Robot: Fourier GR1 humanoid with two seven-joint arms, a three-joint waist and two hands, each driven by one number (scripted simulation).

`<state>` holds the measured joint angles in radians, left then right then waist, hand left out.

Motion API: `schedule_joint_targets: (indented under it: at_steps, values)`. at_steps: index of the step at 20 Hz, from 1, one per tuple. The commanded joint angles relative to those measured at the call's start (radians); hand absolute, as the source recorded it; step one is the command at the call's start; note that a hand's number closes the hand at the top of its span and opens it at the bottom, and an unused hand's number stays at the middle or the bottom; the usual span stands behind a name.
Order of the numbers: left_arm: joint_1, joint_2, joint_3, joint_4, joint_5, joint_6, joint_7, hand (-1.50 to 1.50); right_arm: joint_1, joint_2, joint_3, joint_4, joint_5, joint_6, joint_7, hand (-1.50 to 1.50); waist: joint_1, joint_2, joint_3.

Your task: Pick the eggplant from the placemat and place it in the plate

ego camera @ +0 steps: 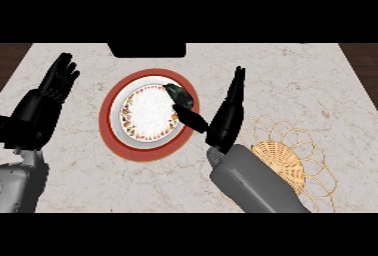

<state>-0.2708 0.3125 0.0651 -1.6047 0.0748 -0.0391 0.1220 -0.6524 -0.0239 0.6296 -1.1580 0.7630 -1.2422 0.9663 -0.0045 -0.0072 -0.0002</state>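
Head view: eggplant (181, 95) lies on plate (151, 114) at upper right rim. Right hand (225, 117) just beside plate's right edge, fingers (238, 82) straight, holding nothing; thumb reaches toward eggplant. Placemat (291, 160) right of forearm. Left hand (44, 102) open near worktop (81, 165) left edge; bare worktop between it and plate.

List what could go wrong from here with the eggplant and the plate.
1. The eggplant lies at the plate's right rim rather than its middle, so it might roll or slide off onto the counter.
2. The right hand is open, its thumb close against the eggplant; pulling back could drag it off the rim.
3. The woven placemat lies beside the right forearm, so a wide retreat may shift it.
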Motion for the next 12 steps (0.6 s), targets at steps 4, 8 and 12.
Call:
schedule_joint_targets:
  at_steps: [4, 8, 12]
  values:
    - [0.042, -0.017, 0.021, 0.048, -0.016, -0.011, -0.080, 0.00, 0.305, -0.046, -0.018, -0.392, 0.190, 0.154, 0.044, -1.50, -0.015, 0.001, -0.001]
    - [0.050, 0.000, 0.032, -0.041, 0.009, -0.029, -0.009, 0.00, 0.503, -0.173, 0.062, -0.551, 0.158, 0.115, -0.006, -1.50, -0.006, 0.003, 0.000]
    - [0.063, -0.031, 0.007, -0.066, -0.022, -0.012, -0.001, 0.00, 0.612, -0.163, 0.028, -0.746, 0.282, 0.238, 0.025, -1.50, -0.007, 0.002, 0.000]
